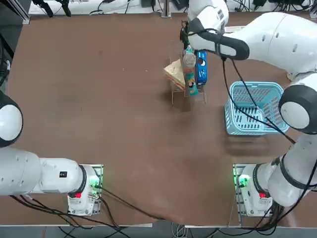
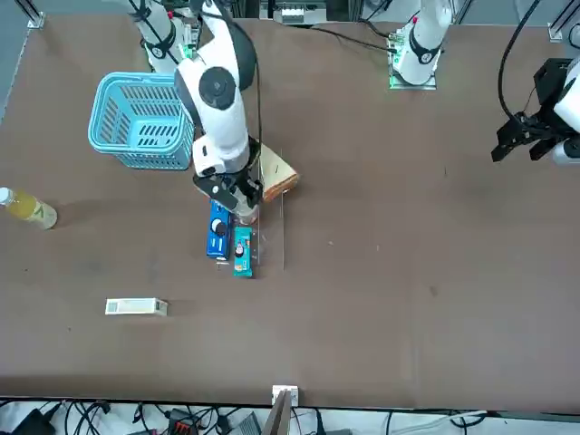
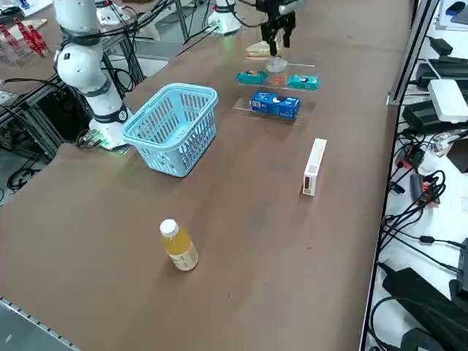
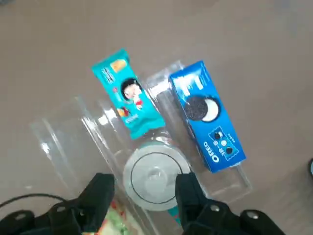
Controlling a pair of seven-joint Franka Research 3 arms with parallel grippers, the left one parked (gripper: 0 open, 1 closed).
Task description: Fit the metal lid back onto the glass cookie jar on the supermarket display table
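R tool (image 4: 145, 196) open over the lid (image 4: 155, 177), nothing btwn its fingers; glass jar mostly hidden under lid, sandwich pack (image 4: 117, 218) cut off by frame. Lid: round, silvery-grey, ringed, small centre knob; sits btwn snack packs in clear rack (image 4: 73, 142) on brown bench (image 4: 44, 73). Blue box (image 4: 208, 116) reads "OREO"; teal pack's (image 4: 128, 93) writing too small.

Matt brown tabletop (image 1: 124, 114), glossy clear plastic rack (image 4: 68, 142)
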